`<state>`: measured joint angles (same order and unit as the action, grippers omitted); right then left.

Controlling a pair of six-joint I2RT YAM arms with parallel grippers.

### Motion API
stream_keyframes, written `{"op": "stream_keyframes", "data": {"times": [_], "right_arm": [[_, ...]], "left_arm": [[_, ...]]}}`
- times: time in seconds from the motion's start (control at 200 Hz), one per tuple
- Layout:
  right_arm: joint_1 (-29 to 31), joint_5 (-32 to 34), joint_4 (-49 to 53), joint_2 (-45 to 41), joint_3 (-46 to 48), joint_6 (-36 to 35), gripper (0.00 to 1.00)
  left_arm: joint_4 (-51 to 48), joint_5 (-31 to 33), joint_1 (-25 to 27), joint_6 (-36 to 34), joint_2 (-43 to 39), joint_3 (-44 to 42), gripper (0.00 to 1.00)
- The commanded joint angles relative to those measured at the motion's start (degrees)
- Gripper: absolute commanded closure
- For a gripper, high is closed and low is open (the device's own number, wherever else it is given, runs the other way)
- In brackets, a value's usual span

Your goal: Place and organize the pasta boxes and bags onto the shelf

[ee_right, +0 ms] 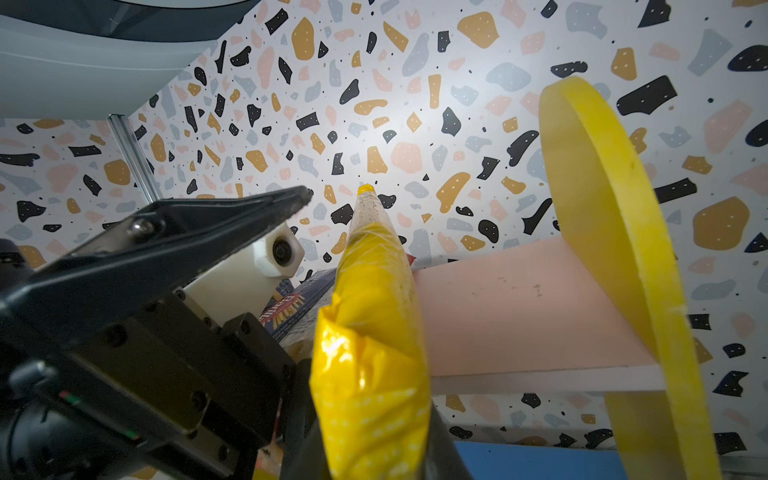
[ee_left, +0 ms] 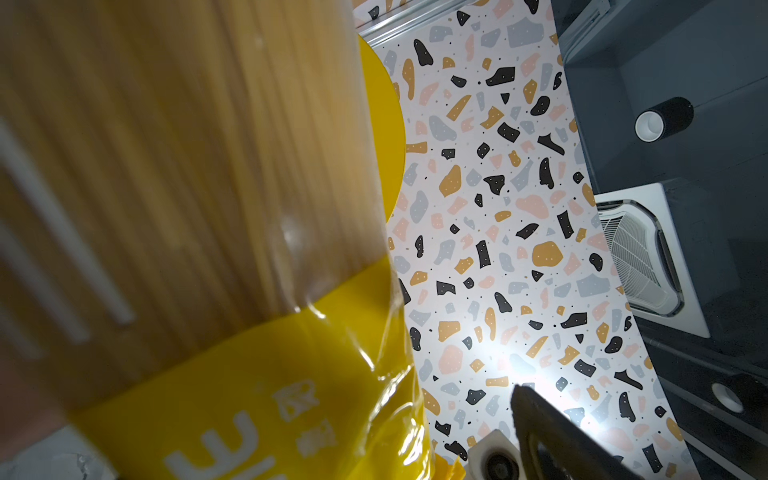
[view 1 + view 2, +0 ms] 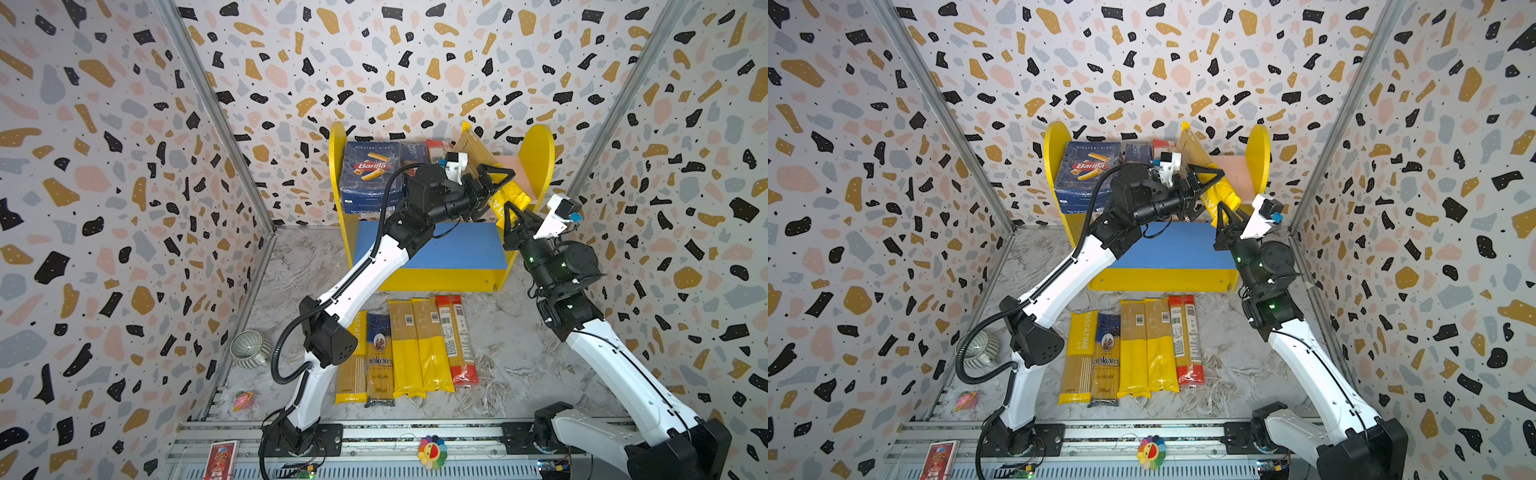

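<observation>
Aslant, yellow-ended bag (image 3: 478, 149) against shelf (image 3: 540, 158).

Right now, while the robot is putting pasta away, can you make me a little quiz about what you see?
1. True or false: the wide Barilla box lies on the table.
2. Which gripper is shut on the tilted yellow-ended bag: A) left, B) right?
3. Fill in: the dark blue bag on the table says ____.
Key: 1 false, it is on the pink upper board. 2 B, the right gripper. 3 ankara.
</observation>
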<state>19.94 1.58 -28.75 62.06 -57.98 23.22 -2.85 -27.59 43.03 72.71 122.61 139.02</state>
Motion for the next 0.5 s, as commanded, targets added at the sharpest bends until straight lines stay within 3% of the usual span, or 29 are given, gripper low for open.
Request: {"op": "stream_keyframes", "data": {"times": [0.0,0.496], "right_arm": [[-0.8,8.3,1.6,-1.1,0.7,-3.2,1.0],[-0.9,14.9,-1.5,-0.6,0.8,-4.6,1.0]], "left_arm": [[3.7,-0.9,-0.9,0.2,-0.6,1.6,0.0],[1.4,-2.3,-1.8,-0.5,-2.7,-1.1,0.0]]}}
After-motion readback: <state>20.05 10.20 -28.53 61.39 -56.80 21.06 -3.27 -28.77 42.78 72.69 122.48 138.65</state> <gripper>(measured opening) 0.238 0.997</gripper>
